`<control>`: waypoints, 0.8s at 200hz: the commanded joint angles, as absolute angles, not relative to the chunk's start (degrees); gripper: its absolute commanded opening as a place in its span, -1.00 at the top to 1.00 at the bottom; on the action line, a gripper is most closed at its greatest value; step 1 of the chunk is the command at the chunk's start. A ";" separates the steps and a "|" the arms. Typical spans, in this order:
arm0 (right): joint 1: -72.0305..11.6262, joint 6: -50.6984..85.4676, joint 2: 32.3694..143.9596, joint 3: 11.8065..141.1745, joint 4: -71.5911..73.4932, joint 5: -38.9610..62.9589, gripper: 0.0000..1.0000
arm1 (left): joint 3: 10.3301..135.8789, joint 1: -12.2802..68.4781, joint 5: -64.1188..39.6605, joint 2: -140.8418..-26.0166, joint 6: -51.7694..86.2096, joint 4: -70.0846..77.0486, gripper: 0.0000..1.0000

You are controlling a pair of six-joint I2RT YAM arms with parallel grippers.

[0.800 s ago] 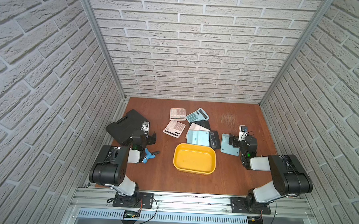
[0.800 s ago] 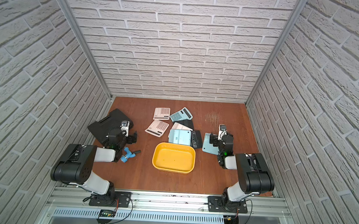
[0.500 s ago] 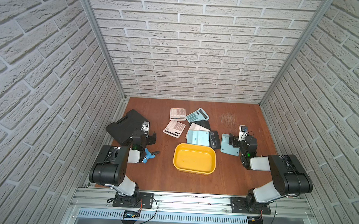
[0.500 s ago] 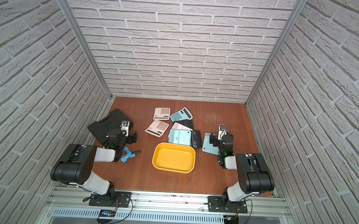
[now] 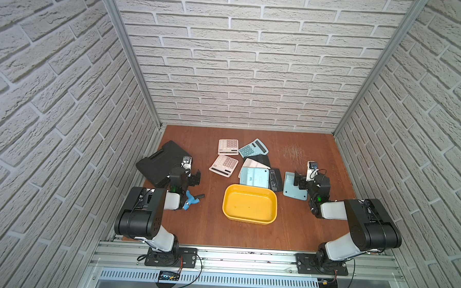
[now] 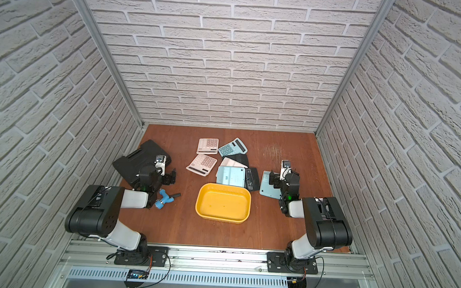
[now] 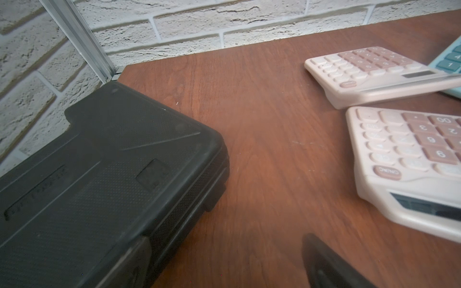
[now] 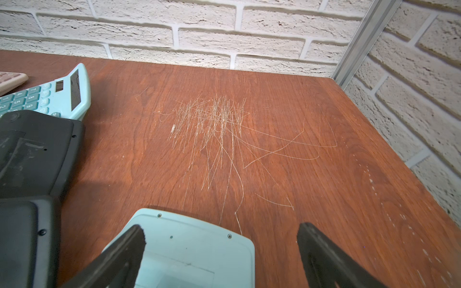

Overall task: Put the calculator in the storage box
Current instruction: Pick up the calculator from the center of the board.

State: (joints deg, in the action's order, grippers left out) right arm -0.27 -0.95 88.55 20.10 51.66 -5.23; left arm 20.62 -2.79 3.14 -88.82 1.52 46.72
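box: storage box [image 5: 248,207], shallow yellow plastic, rounded corners, mid-table
calc: pale-blue calculator [image 5: 288,190] face down just right of it, under right gripper [image 5: 299,180]
grip: left gripper [image 5: 194,179], right gripper both wide apart, empty
room: scratched wood table [image 5: 207,225], white brick walls [image 5: 254,70]

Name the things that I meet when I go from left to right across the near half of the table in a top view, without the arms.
black case → small blue-handled object → yellow storage box → face-down pale blue calculator

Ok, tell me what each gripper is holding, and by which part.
Nothing is held: left gripper and right gripper are open, the right over a face-down blue calculator.
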 commanded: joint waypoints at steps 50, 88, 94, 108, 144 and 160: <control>-1.61 -4.11 84.09 19.78 52.70 -2.19 -0.98 | 20.16 -1.09 8.77 -85.94 -0.93 52.49 -0.97; -2.81 -5.55 77.88 20.71 46.28 -2.20 -0.98 | 17.97 3.88 17.43 -76.10 -4.63 48.82 -0.97; -3.24 -5.85 76.69 21.06 44.64 -2.19 -0.98 | 18.16 4.50 18.22 -74.20 -5.25 46.91 -0.97; -4.04 -6.58 73.78 21.98 40.94 -2.11 -0.98 | 19.27 5.35 19.76 -69.20 -5.35 41.21 -0.97; -4.98 -0.43 66.89 24.77 32.42 -2.31 -0.98 | 24.45 5.49 16.45 -56.77 -0.46 24.23 -0.96; -5.15 4.11 63.49 26.97 26.91 -2.20 -0.98 | 26.05 5.70 14.06 -52.19 3.96 18.89 -0.96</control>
